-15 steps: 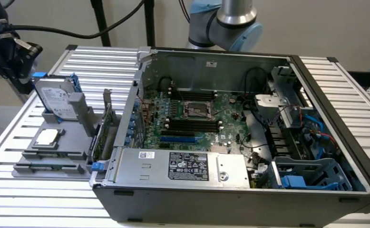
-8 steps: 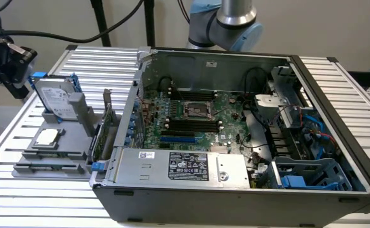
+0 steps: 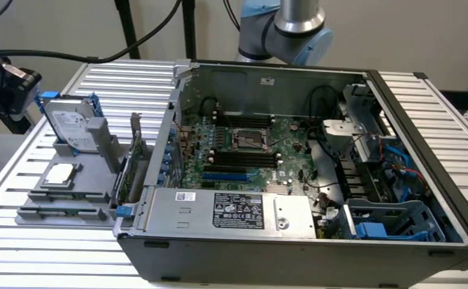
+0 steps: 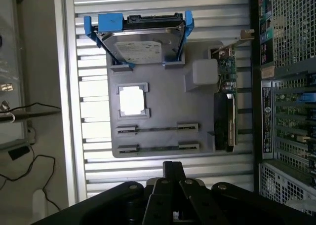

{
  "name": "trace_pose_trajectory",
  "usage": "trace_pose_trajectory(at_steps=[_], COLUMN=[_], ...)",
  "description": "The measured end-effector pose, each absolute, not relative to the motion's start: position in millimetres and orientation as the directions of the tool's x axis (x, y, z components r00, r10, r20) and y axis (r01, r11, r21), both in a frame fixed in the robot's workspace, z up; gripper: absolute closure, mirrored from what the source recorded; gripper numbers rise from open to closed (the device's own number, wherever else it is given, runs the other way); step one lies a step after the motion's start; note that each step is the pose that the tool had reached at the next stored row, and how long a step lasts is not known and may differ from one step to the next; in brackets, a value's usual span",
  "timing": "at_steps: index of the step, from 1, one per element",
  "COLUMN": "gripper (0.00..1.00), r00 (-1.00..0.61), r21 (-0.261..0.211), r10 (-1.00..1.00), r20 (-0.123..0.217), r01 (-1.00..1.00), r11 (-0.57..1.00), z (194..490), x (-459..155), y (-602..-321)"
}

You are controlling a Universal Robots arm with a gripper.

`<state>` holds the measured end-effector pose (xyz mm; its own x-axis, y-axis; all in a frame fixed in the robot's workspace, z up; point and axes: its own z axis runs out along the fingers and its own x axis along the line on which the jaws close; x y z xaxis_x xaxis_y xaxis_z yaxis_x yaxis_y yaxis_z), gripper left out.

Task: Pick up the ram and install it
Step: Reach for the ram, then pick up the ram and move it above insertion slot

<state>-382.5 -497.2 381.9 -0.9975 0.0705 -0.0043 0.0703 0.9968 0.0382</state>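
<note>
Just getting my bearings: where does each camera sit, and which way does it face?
Exterior view: off the arm, looking down into the open black computer case on a slatted metal table; the arm's grey-and-blue joint shows behind it.
Wrist view: on the wrist, looking down at the grey plastic tray holding two thin dark ram sticks; the shut black gripper shows.
Both share the tray, the case and the silver hard drive in its blue bracket.
</note>
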Motion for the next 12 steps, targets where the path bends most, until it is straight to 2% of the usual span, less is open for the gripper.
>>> trace_pose_trajectory(at_steps=[12], gripper=[0.89], r00=[-0.998], r21=[0.038], r10=[0.070], r20=[-0.004], r01=[0.070], r11=[0.997], z=[381.8], x=[-382.5], y=[-497.3])
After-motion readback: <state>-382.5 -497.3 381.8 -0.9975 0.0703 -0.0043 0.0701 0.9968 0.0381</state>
